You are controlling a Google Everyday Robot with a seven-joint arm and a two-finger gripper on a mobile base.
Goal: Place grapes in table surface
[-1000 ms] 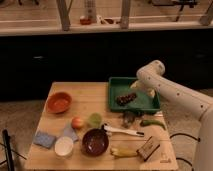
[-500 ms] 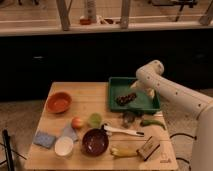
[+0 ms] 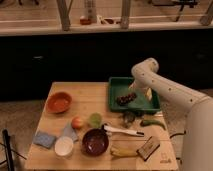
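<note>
Almost nothing has moved in the past second: the grapes [image 3: 126,97] lie as before inside the green tray [image 3: 114,85] on the table surface [image 3: 87,100]. The gripper [image 3: 138,94] remains low over the tray at the bunch's right end; it is open and does not grip the grapes.

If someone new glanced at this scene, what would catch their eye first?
The white arm reaches in from the right, its gripper over the green tray at the far right of the table surface. Dark grapes lie in that tray beside the gripper. An orange bowl at the left and a maroon bowl near the front also stand out.
</note>
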